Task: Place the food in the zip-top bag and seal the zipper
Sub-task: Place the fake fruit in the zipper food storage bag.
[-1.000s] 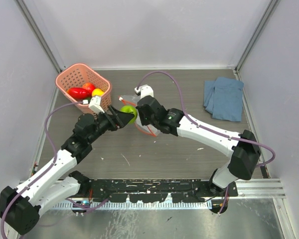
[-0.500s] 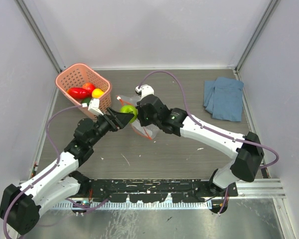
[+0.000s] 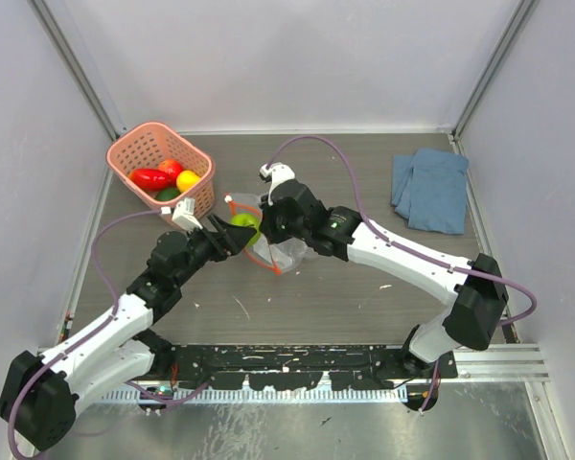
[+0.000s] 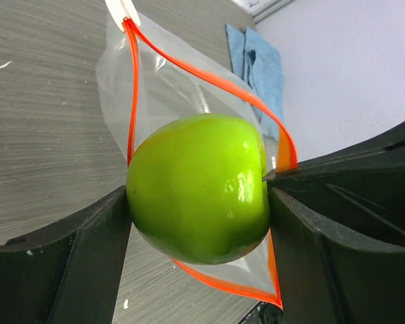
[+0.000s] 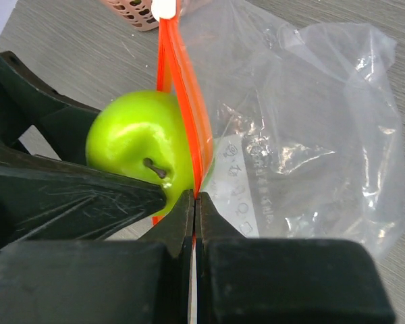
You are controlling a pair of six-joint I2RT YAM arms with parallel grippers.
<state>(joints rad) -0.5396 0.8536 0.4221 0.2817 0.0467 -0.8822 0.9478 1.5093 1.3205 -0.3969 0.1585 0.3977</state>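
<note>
At the bag [image 5: 310,135] mouth: left claw [image 4: 197,192] clamps green apple [image 5: 131,135], right claw [image 5: 194,202] pinches zipper [image 5: 175,81]; bag empty, more food [image 3: 153,178] in basket [image 3: 134,144].

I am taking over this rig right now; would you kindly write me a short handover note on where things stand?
Left gripper: clamped on the green apple, holding it at the bag's open mouth, not released.
Right gripper: shut on the zipper edge, holding the zip-top bag open.
Done: no food lies inside the bag yet.
To do: drop the apple in, move the other food over from the pink basket, then seal the zipper.
</note>
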